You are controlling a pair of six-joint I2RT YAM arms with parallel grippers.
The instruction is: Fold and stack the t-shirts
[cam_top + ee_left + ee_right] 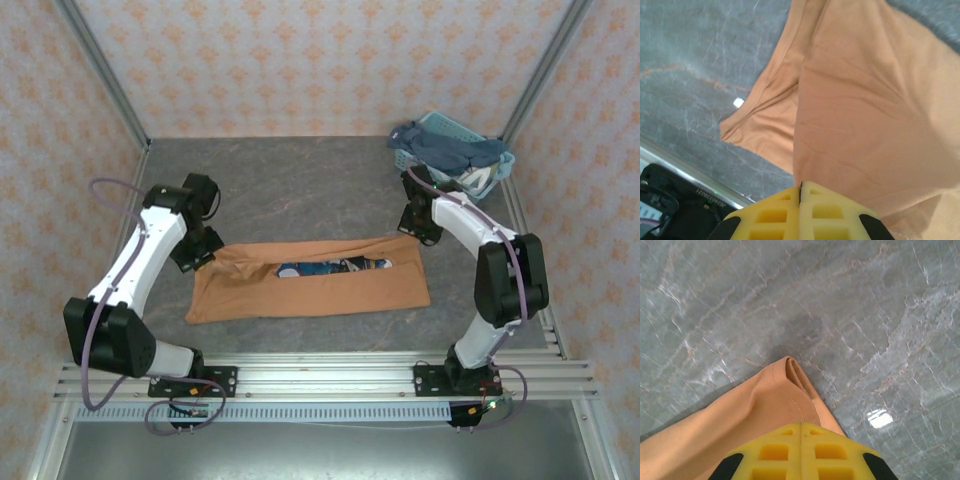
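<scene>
- Black housing (pixel 675 205), lower left of the left wrist view: one line of small white characters, mostly digits, upside down to the camera, too small to read with certainty
- Small white tag (pixel 738 103) at the hem of the orange-brown t-shirt (pixel 865 100): marking illegible
- Chest print (pixel 335 267) on the same t-shirt, top view: lettering illegible

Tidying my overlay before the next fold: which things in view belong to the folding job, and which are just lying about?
Job: orange-brown t-shirt, pinched by left gripper and right gripper; dark blue garments heaped in the light-blue basket.

Lying about: that basket itself.
</scene>
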